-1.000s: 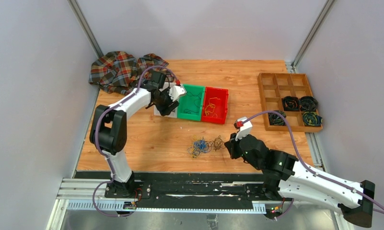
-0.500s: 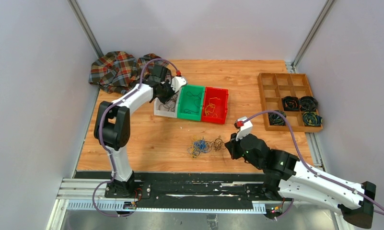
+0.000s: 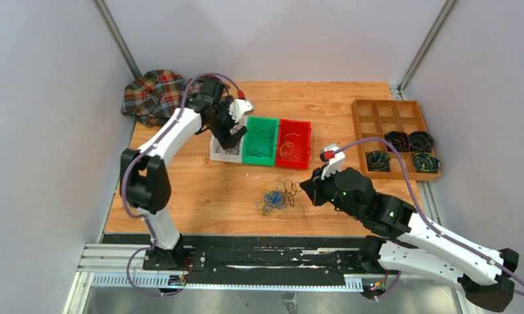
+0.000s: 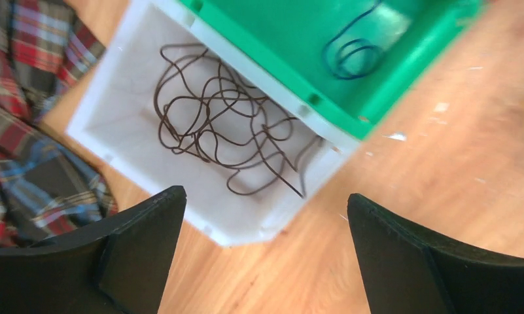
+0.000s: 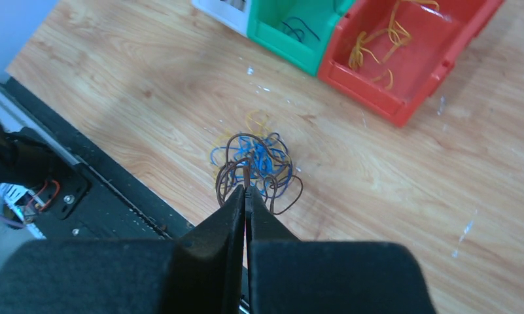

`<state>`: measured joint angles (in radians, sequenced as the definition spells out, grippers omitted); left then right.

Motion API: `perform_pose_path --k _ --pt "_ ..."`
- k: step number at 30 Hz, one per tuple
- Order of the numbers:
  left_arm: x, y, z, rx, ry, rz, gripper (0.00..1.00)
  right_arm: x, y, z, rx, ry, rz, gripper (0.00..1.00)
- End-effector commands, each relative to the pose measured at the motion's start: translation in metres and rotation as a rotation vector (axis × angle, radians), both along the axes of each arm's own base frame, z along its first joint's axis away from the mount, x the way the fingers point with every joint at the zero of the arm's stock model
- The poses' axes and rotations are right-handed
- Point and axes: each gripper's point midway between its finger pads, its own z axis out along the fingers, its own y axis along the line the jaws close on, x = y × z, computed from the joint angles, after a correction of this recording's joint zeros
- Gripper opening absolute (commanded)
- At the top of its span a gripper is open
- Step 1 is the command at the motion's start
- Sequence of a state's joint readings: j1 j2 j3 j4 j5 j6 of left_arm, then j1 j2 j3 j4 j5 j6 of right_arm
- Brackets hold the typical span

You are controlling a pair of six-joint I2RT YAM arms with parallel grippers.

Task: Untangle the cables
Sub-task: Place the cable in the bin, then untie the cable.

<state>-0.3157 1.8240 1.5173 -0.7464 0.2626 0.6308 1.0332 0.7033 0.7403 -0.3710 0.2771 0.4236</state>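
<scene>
The cables [image 3: 272,199] lie as a small clump of blue, yellow and dark loops on the wooden table, in front of the bins. In the right wrist view the clump [image 5: 258,157] sits just past my fingertips. My right gripper [image 5: 246,190] is shut on a brown cable [image 5: 229,171] whose loops drape over the clump. From above, that right gripper [image 3: 309,190] is at the clump's right edge. My left gripper [image 4: 264,194] is open and holds nothing, hanging over the near corner of a white bin [image 4: 122,111] that holds one dark brown cable [image 4: 220,124]. Seen from above, the left gripper [image 3: 231,136] hovers above that bin.
A green bin [image 3: 259,121] with a blue cable and a red bin [image 3: 305,124] with yellow-orange cables stand beside the white bin [image 3: 218,153]. A plaid cloth [image 3: 151,95] lies at the back left. A wooden divider tray [image 3: 357,131] with dark coiled bundles sits at the right.
My left gripper opened wider, shifting over the white bin. My right arm rose and moved slightly left, drawing the brown cable with it.
</scene>
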Motion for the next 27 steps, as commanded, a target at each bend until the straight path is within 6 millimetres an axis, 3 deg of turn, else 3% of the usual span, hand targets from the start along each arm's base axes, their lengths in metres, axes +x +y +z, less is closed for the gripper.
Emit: perform_pose_path --k 1,8,12,15,17,21,23,27 --pt "-0.063 -0.020 0.087 -0.181 0.011 -0.159 0.98 0.001 0.018 0.035 0.043 -0.081 0.100 0.00" --pt "-0.130 -0.066 0.155 -0.522 0.118 -0.278 0.98 0.007 0.050 0.078 0.086 -0.166 0.203 0.01" --pt "-0.170 -0.086 0.163 -0.587 0.169 -0.387 0.98 0.011 0.071 0.100 0.158 -0.185 0.235 0.01" --pt "-0.170 -0.093 0.165 -0.579 0.157 -0.419 0.99 0.012 0.090 0.113 0.229 -0.185 0.272 0.01" --pt "-0.167 -0.098 0.174 -0.605 0.173 -0.411 0.95 0.012 0.100 0.120 0.270 -0.186 0.289 0.01" --pt "-0.193 -0.102 0.191 -0.669 0.145 -0.524 0.85 0.014 0.110 0.140 0.353 -0.199 0.296 0.01" --pt "-0.199 -0.102 0.191 -0.664 0.131 -0.548 0.76 0.014 0.116 0.150 0.379 -0.200 0.306 0.01" --pt "-0.200 -0.099 0.183 -0.632 0.104 -0.559 0.74 0.015 0.123 0.154 0.372 -0.189 0.321 0.00"
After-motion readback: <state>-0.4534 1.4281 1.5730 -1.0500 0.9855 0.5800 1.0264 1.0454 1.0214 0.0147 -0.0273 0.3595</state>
